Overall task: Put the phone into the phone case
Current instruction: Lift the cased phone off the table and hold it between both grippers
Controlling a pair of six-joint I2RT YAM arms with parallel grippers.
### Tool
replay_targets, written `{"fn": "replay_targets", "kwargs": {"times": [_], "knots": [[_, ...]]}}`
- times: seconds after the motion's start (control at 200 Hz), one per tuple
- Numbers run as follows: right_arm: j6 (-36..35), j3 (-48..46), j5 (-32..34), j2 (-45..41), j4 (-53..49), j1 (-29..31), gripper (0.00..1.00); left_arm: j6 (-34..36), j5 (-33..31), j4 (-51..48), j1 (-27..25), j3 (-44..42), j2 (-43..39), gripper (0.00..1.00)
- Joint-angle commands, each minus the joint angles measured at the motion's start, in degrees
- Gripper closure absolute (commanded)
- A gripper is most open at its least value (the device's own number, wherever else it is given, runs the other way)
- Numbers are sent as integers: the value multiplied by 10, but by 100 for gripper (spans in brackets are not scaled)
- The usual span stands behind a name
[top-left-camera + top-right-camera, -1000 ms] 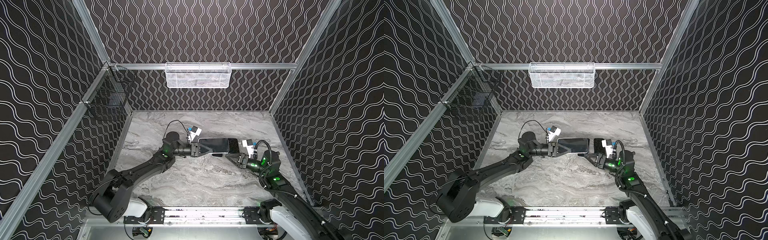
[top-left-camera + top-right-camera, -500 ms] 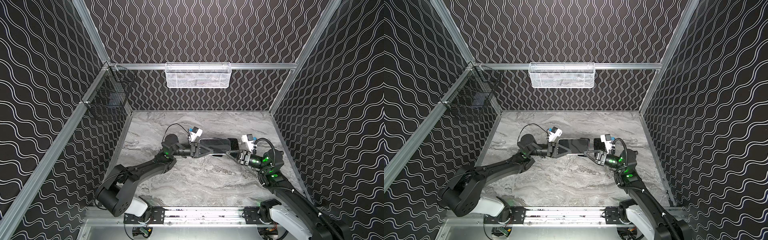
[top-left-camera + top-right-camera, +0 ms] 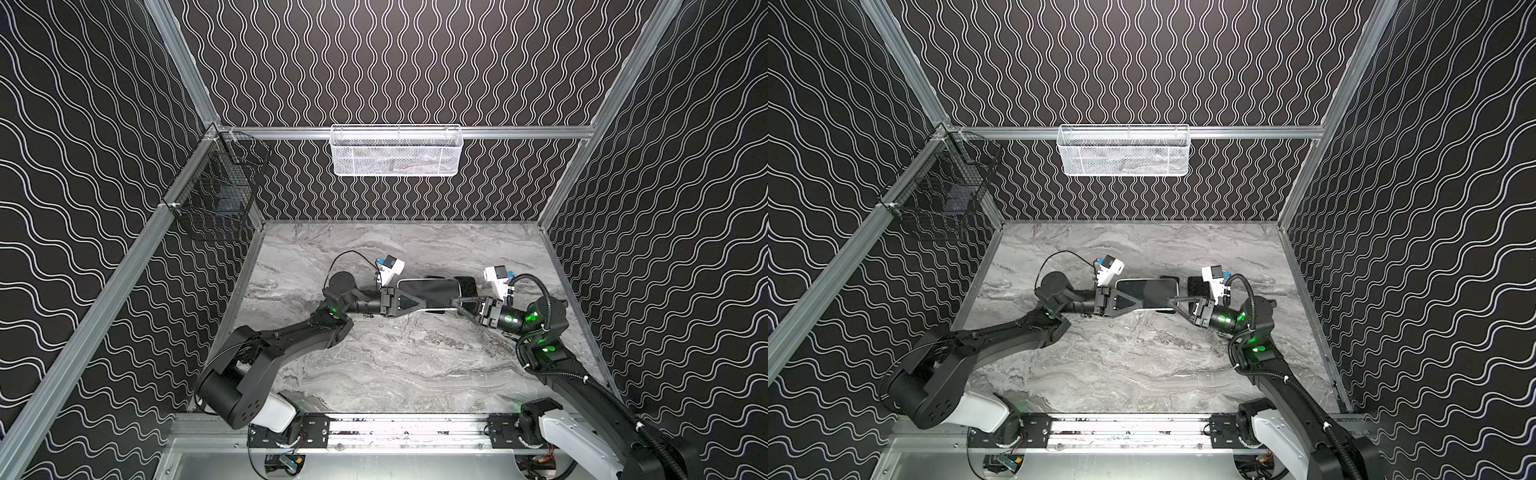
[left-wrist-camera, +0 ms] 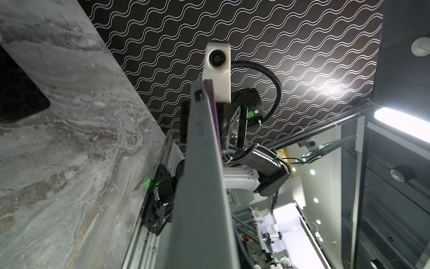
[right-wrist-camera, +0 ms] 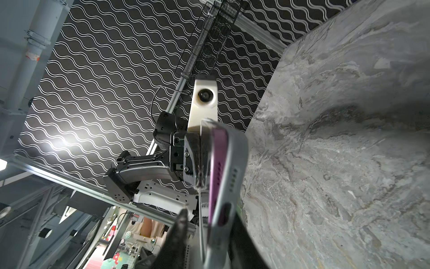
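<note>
The phone [image 3: 432, 286], dark screen up, hangs level above the table in both top views. My left gripper [image 3: 424, 306] is shut on its left end. In the right wrist view the phone's purple edge [image 5: 217, 149] stands out of the grey phone case [image 5: 235, 158], and the glass stands a little off the case at this end. The left wrist view shows the case's grey back [image 4: 202, 186]. My right gripper [image 3: 454, 301] straddles the right end. One finger [image 5: 180, 230] stands off the screen with a gap. The other [image 5: 240, 242] lies behind the case.
A flat black rectangle [image 3: 467, 286] lies on the marble table [image 3: 395, 365] just behind the phone's right end. A white mesh basket [image 3: 397, 151] hangs on the back wall. A black wire basket [image 3: 218, 195] hangs on the left wall.
My right gripper rose a little at the phone's right end, then closed in around it and eased back. The left gripper kept its hold with little movement.
</note>
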Motion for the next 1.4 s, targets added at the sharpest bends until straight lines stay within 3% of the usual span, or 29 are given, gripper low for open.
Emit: {"fn": "replay_targets", "kwargs": {"times": [0.0,0.16,0.28,0.425,0.521,0.646,0.676,0.716,0.811,0.956,1.116,1.396], "knots": [[-62,31,16,-1,-52,-3,51,44,14,-35,-1,6,-14,100],[-120,93,8,29,-116,-9,50,107,26,-128,-6,12,-39,100],[-114,109,-22,59,-96,-9,59,151,21,-193,-11,23,-55,100],[-116,111,-26,70,-95,-9,78,163,14,-212,-15,28,-59,100],[-116,107,-32,71,-92,-9,80,152,10,-199,-15,25,-57,100],[-126,99,-37,70,-102,-9,64,138,10,-177,-15,25,-52,100],[-133,99,-36,69,-111,-9,56,134,9,-172,-16,25,-51,100],[-148,100,-24,67,-135,-10,45,131,9,-167,-16,27,-52,100],[-172,93,17,52,-172,-17,32,131,10,-170,-16,33,-54,100],[-151,73,29,38,-150,-38,25,142,8,-188,-16,41,-57,100],[-110,66,-72,70,-77,-31,37,147,2,-196,-16,47,-50,100],[-106,62,-73,55,-69,-27,72,146,0,-195,-21,55,-35,100]]}}
